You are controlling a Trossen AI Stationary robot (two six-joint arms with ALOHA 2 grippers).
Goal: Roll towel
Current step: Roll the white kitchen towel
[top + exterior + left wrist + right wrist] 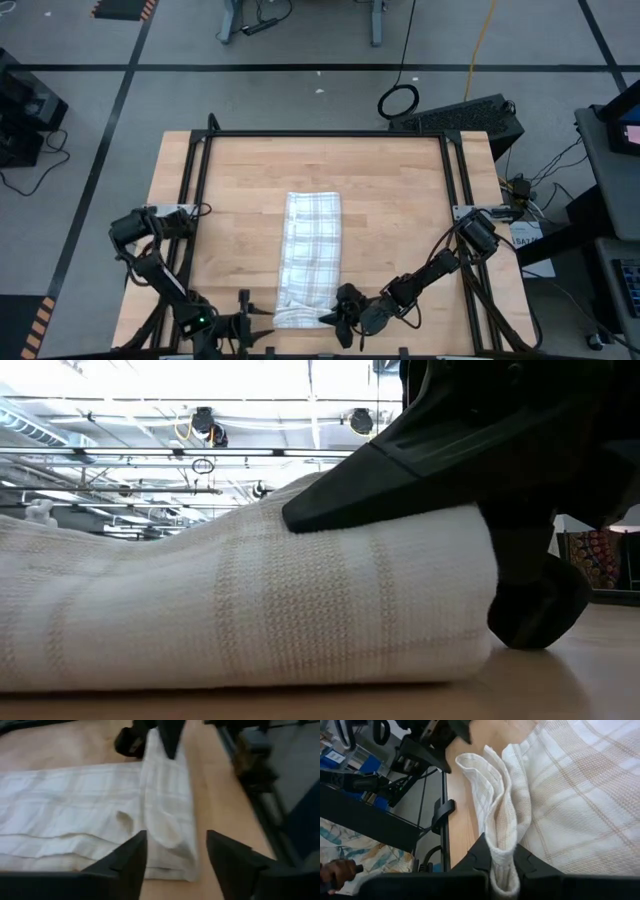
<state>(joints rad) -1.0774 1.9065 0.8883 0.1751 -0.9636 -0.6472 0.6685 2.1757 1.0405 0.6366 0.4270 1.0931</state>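
The white towel [310,250] with grey-tan plaid lines lies on the wooden table as a long narrow strip running from far to near. Its near end [300,315] is turned over into a thick fold. My right gripper [335,320] is at the right end of that fold and is shut on it. My left gripper [175,865] is open at the fold's left end [167,832]. Its fingers stand on either side of the cloth there, and I see no touch. My right gripper pinches the right end of the towel's turned-over near end [502,860] between its two fingers, several layers together. It comes in low from the table's right, with one finger [380,480] lying on top of the fold. The fold stands raised, and the rest of the towel lies flat on the table.
A black metal frame [325,135] runs along the table's far, left and right sides. Bare wood [400,220] lies on both sides of the strip. The table's near edge is close behind both grippers. A person's hand [337,870] shows beyond the table.
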